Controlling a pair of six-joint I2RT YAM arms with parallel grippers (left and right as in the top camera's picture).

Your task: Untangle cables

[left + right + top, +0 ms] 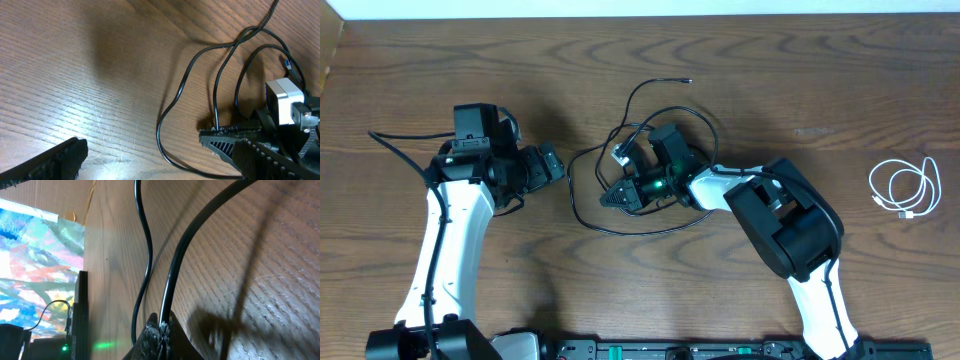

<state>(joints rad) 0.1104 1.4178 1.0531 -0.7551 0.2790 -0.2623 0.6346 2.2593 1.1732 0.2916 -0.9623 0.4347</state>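
Two cords on this table [800, 70], and it's all dark brown wood with heavy grain, a bit of glare on it in the left wrist view. Not much room to see: a pale strip runs along the far edge from overhead, and the right wrist view catches a bright, paint-splashed patch [35, 255] past the table's side. The black cable [159, 131] sprawls mid-table in loose overlapping loops, with the widest loop bulging toward the left arm and the near edge. Its free plug end [687, 80] sits at the far side, pointing right, so the whole sprawl runs roughly from near-left to far-right. The right gripper [608, 198] is down in the middle of those loops, clamped tight on a strand of the black cable, which rises straight out of the pinched fingertips [159, 330]. The left gripper [555, 163] sits just beside the loop with its jaws spread wide, gripping nothing. The white cable [873, 185] lies neatly coiled far to the right, well apart from the black one.
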